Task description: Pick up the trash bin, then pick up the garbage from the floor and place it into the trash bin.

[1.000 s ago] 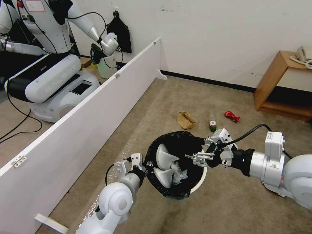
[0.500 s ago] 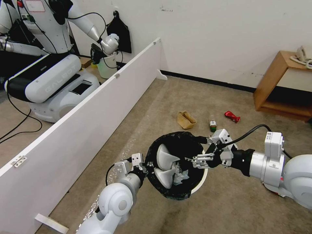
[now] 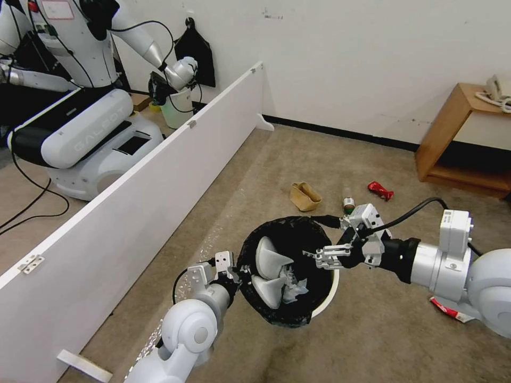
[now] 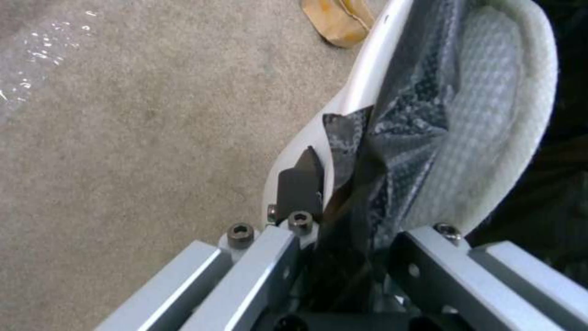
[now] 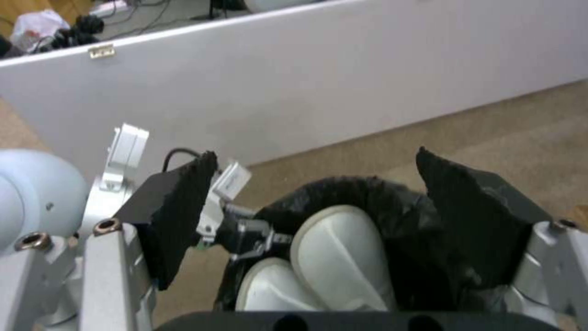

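Left end effector (image 3: 230, 264) clamped on trash bin (image 3: 326, 298) rim, bin resting on floor. Right end effector (image 3: 319, 256) open, empty, above bin mouth. Risk: liner-covered rim slipping from one-sided pinch, spilling slippers (image 3: 270, 257).

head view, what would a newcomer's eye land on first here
First, the bin at centre, black-lined, its rim clamped by the left end effector, with two white slippers and tissue inside. Next, the right end effector, open and empty over the bin's mouth. Beyond the bin, litter lies on the carpet: a tan paper bag, a bottle and a red wrapper.
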